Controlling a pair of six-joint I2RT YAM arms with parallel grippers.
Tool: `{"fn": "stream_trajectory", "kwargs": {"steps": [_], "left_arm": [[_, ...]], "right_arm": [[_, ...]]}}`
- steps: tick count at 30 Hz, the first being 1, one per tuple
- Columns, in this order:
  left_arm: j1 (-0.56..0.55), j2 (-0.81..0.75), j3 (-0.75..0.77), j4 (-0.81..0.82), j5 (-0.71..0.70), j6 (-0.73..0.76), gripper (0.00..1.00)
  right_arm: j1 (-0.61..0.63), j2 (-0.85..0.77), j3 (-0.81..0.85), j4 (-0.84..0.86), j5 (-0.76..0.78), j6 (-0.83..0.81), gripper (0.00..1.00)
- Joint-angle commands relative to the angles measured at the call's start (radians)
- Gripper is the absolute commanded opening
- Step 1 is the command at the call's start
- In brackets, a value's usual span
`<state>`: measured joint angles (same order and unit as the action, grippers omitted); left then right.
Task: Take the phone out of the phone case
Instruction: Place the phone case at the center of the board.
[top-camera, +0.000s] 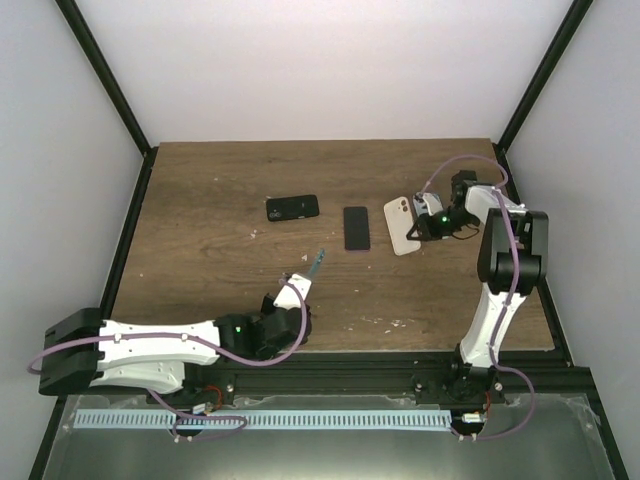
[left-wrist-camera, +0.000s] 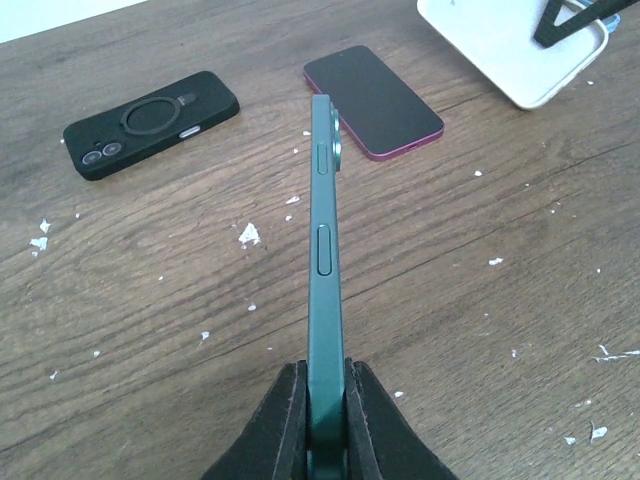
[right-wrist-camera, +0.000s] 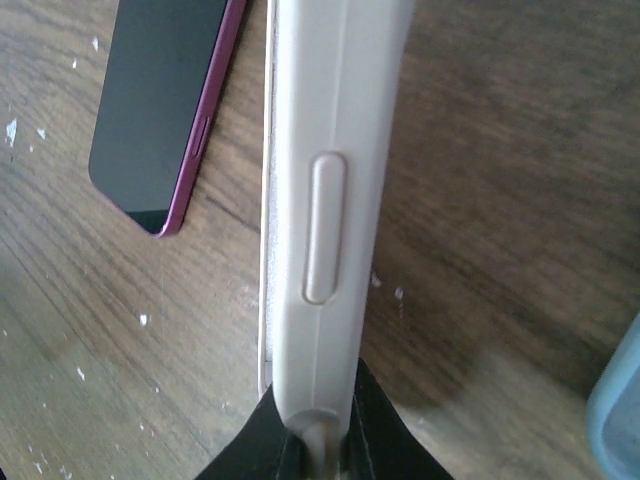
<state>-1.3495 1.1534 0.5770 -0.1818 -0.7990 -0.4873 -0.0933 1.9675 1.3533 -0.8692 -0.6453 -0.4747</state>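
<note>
Wooden desk (top-camera: 200, 280): near its right side the right claw (right-wrist-camera: 318, 445) is clamped on one end of the white phone case (right-wrist-camera: 320, 200); the left claw (left-wrist-camera: 326, 420) pinches a teal phone (left-wrist-camera: 325, 260) by one end; a magenta phone (top-camera: 356, 228) and a black case (top-camera: 292, 208) lie flat, apart

White-shelled left arm (top-camera: 150, 345) and right arm (top-camera: 497, 300) with black joints, lilac cables looping behind the jaws, a green light (one per wrist) just behind each, matte black wedge-shaped fingers (left-wrist-camera: 283, 430)
</note>
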Motion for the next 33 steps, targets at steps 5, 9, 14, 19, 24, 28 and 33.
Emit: {"fn": "stream_trajectory", "kwargs": {"steps": [5, 9, 14, 19, 24, 28, 33], "left_arm": [[-0.01, -0.038, -0.016, 0.01, -0.016, -0.035, 0.0], [-0.011, -0.018, -0.007, 0.009, -0.017, -0.037, 0.0], [-0.011, 0.004, 0.004, 0.003, -0.017, -0.036, 0.0], [-0.011, 0.008, 0.003, -0.003, -0.025, -0.035, 0.0], [-0.011, 0.008, 0.011, -0.014, -0.04, -0.016, 0.0], [-0.009, 0.011, 0.025, -0.011, -0.071, 0.03, 0.0], [0.096, 0.023, 0.039, 0.057, -0.008, 0.174, 0.0]], "right_arm": [[-0.002, 0.083, 0.109, 0.054, 0.021, 0.075, 0.01], [-0.002, 0.102, 0.118, 0.099, 0.053, 0.099, 0.03], [-0.002, 0.111, 0.122, 0.142, 0.105, 0.121, 0.09], [-0.002, 0.096, 0.112, 0.164, 0.143, 0.142, 0.15], [-0.002, 0.071, 0.104, 0.162, 0.192, 0.147, 0.21], [-0.002, 0.015, 0.078, 0.149, 0.247, 0.14, 0.32], [-0.002, -0.135, 0.012, 0.133, 0.228, 0.151, 0.37]]}}
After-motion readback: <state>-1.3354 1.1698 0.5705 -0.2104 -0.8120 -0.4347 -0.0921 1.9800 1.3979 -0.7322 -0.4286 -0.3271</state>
